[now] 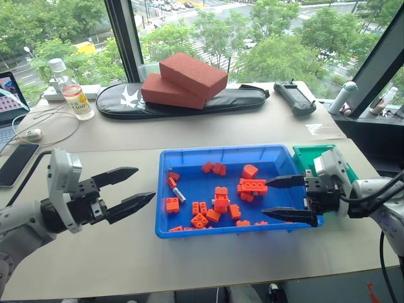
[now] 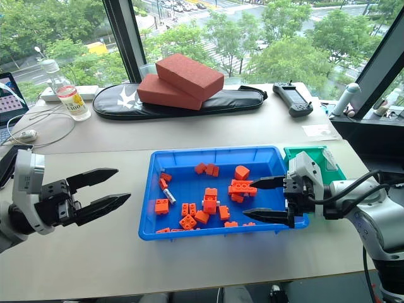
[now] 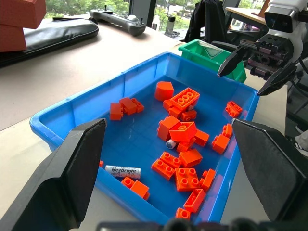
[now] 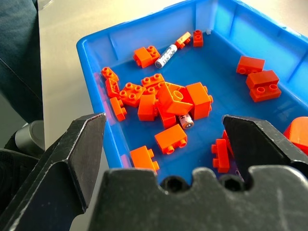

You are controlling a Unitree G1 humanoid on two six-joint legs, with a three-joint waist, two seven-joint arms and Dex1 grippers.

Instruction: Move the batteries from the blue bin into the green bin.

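The right gripper (image 1: 281,198) hangs over the right end of the blue bin (image 1: 189,154), its two black fingers (image 4: 72,159) spread wide with nothing between them, pointing across the tray toward the other arm. Just ahead of those open jaws, in the right wrist view, one battery (image 4: 185,120) lies end-on, tucked against a heap of orange building bricks (image 4: 168,103). Farther out from the jaws, near the far end wall of the tray, a second battery (image 4: 166,56) lies flat on the blue floor among a few loose bricks; its label reads Heybright in the left wrist view, where it shows at (image 3: 122,171). Right behind the right gripper, touching the tray's right end, stands the green bin (image 1: 309,156), partly hidden by the wrist. The left gripper (image 1: 136,187) hovers over the bare table (image 1: 95,252), apart from the tray's left end, its jaws also wide apart and holding nothing, aimed toward the bin. The labelled battery is the one nearer these jaws, just inside the tray's near wall. Well beyond both grippers, at the table's far side, two red foam blocks (image 1: 183,79) rest on a black zipped case (image 1: 240,99), with a handheld controller (image 1: 294,96) to the right and a plastic bottle (image 1: 77,98) to the left.
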